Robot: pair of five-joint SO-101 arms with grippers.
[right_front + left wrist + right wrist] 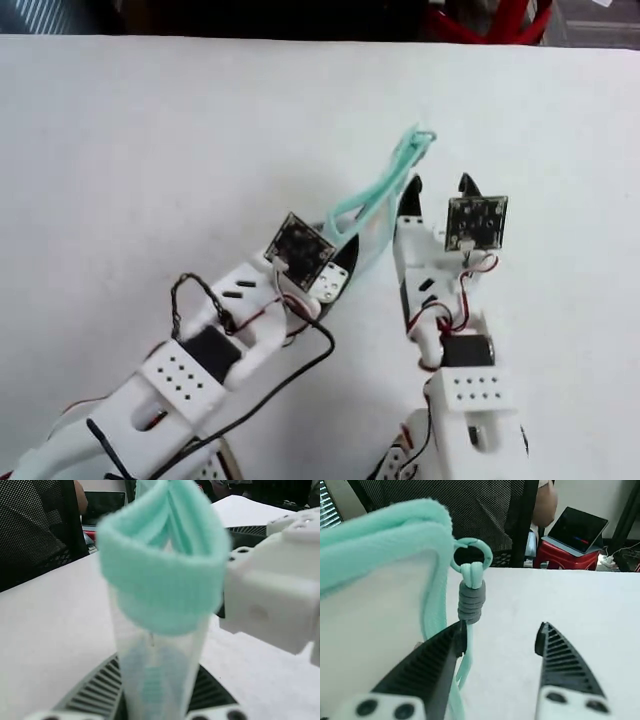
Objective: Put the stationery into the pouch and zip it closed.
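High view: the mint pouch (375, 200) stands on edge just off centre toward 1 o'clock, its length running from 7 to 1. The left gripper (345, 262) pinches it, probably to steady it for zipping. The right gripper (440, 185), spread, sits at the pouch's 3 o'clock. Bare table (150, 150) lies open from 9 through 12.

Left wrist view: the jaws press the pouch's clear wall.

Right wrist view: the zipper pull (470, 600) touches one finger, uncaught.

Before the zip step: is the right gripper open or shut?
Open. The right gripper has its fingers apart; the zipper pull of the pouch sits beside one, unclamped.
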